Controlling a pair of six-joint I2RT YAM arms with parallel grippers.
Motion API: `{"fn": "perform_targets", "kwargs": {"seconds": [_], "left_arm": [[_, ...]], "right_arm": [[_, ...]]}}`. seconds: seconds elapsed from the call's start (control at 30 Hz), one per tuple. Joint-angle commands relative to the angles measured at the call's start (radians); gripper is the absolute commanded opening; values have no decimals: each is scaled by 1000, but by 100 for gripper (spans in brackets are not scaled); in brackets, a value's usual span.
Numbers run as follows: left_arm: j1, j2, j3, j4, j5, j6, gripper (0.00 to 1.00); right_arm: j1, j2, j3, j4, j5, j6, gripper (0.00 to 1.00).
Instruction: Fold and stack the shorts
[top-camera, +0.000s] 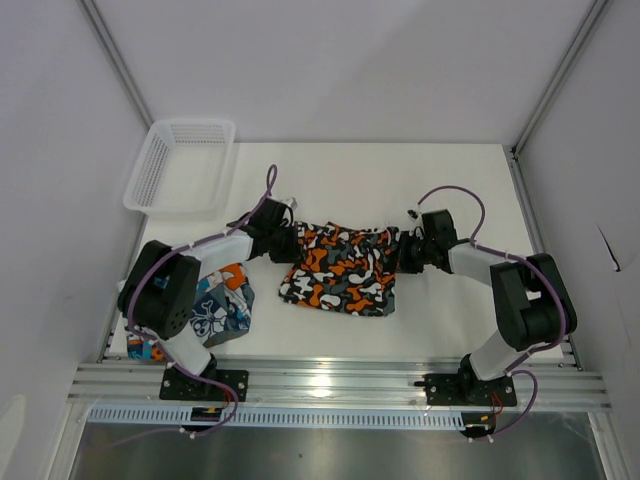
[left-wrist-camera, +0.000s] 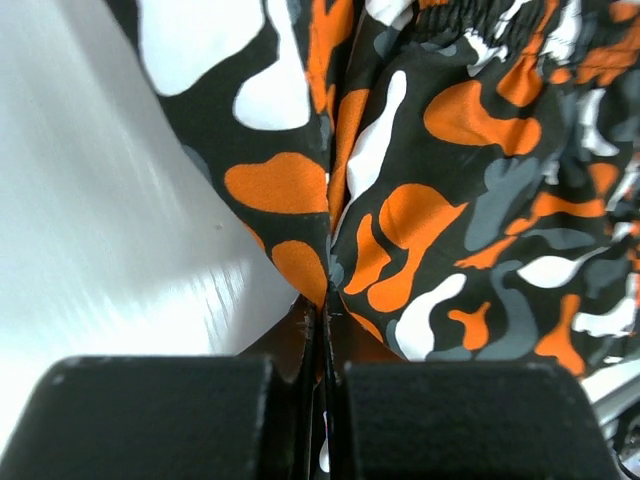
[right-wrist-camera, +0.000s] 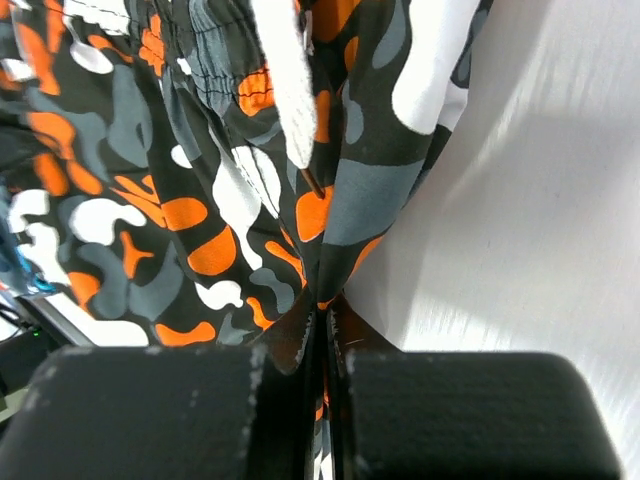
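Camouflage shorts (top-camera: 342, 268) at the middle of the top view, spread on the white counter (top-camera: 330, 185) and pinched at both ends of the upper edge. Left jaws shut on the cloth at the left end, right jaws shut on it at the right end. Confirmed in each wrist view: a pleat of orange, black, white and grey fabric (left-wrist-camera: 450, 200) drawn down into the closed slit at the bottom of the frame, with gathered waistband elastic toward the upper right in the left wrist view and, in the right wrist view, toward the upper left beside a white drawstring (right-wrist-camera: 290, 90). Held by the ends of the upper edge, probably, to keep that edge straight and taut between the two arms, so as to carry it over in one even fold rather than a bunch. Lower part lying loose and slightly rumpled toward the bottom of the frame, likely the half to be folded onto. Patchwork shorts (top-camera: 222, 305) at the lower left of the top view, just beside the camouflage pair and partly hidden under the left arm; hard to tell whether folded already. White mesh basket (top-camera: 190, 124) at the upper left, well apart from both pairs.
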Motion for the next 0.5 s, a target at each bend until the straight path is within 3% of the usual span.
{"fn": "perform_targets", "kwargs": {"seconds": [0.0, 0.2, 0.47], "left_arm": [[4, -93, 39, -37, -24, -12, 0], [4, -168, 92, -256, -142, -39, 0], [27, -234, 192, -517, -294, -67, 0]], "right_arm": [[29, -66, 32, -60, 57, -10, 0], [164, -152, 104, -180, 199, 27, 0], [330, -132, 293, -258, 305, 94, 0]]}}
